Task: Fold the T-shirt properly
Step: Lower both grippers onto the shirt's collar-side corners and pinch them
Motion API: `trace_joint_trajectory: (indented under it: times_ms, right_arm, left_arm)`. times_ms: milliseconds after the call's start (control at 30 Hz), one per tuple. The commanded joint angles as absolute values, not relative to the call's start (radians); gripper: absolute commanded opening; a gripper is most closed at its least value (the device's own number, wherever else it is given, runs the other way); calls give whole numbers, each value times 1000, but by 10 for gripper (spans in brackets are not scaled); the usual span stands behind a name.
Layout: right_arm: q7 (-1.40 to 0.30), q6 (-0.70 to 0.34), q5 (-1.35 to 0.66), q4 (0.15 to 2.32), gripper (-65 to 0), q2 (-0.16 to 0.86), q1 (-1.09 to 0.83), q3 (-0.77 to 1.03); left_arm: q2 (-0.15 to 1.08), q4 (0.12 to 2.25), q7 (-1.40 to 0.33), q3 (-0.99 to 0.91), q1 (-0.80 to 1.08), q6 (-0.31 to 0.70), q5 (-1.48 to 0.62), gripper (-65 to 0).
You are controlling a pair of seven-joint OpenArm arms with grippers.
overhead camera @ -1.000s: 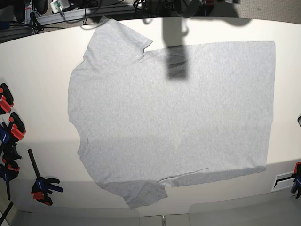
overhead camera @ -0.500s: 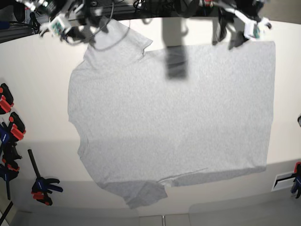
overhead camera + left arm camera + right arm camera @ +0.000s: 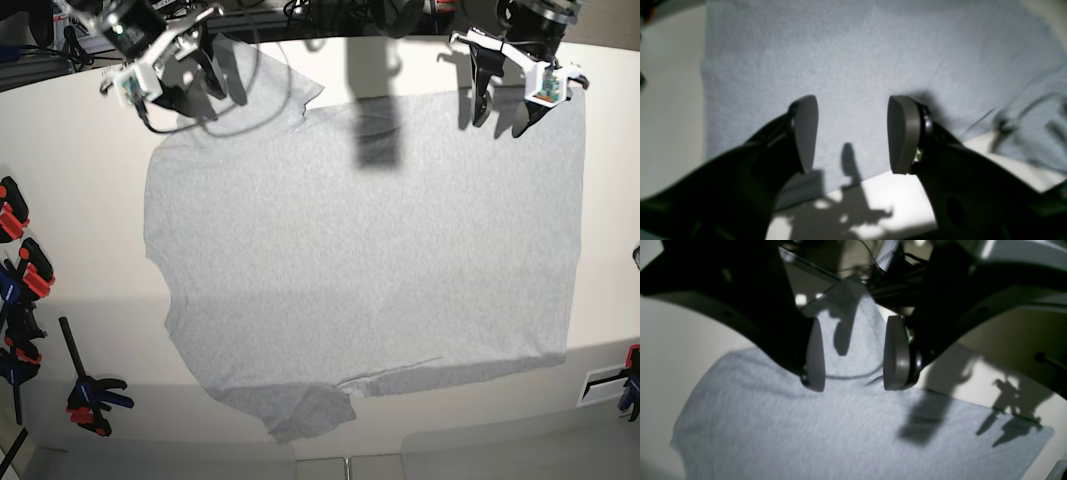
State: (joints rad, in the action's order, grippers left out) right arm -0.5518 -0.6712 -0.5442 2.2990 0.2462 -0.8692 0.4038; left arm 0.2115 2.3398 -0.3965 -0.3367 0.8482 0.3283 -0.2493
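The light grey T-shirt [image 3: 360,250] lies spread flat on the white table [image 3: 70,180], plain side up, collar and sleeves toward the view's left. My right gripper [image 3: 205,92] is open over the far sleeve at the top left. In the right wrist view the gripper [image 3: 855,353] straddles that sleeve [image 3: 853,316] from above. My left gripper [image 3: 503,115] is open above the shirt's far edge near the hem corner. In the left wrist view the gripper [image 3: 853,133] hovers over the cloth [image 3: 853,66] just inside its edge. Neither gripper holds anything.
Several orange and black clamps [image 3: 22,270] lie along the table's left edge, with one more [image 3: 90,395] near the front left. Another clamp [image 3: 630,375] is at the right edge. Cables and gear [image 3: 320,12] run along the back edge.
Both arms have come in from the far edge and moved further over the shirt's far side. The shirt has not moved.
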Motion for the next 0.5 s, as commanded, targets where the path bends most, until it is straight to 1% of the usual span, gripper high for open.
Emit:
trace_joint_trajectory:
  times_ms: [0, 100, 167, 267, 333, 467]
  right_arm:
    - [-535, -681, -561, 2315, -377, 267, -859, 406]
    - [-539, -681, -561, 2315, -377, 324, -838, 406]
    - [-540, -681, -560, 2315, -377, 360, -836, 406]
    - [-540, -681, -560, 2315, -377, 395, -836, 406]
    - [-541, -681, -560, 2315, -377, 408, -837, 406]
    - [-541, -681, -557, 2315, -377, 416, -837, 406]
  left_arm:
    - [225, 2356, -426, -340, 824, 326, -230, -345]
    - [256, 2356, -594, -340, 760, 325, -178, -345]
    - [271, 2356, -641, -340, 743, 325, -134, -345]
    - [301, 2356, -644, -340, 748, 326, -37, -345]
    - [333, 2356, -649, -340, 751, 326, -9, -345]
    - [433, 2212, -657, -340, 751, 335, -7, -345]
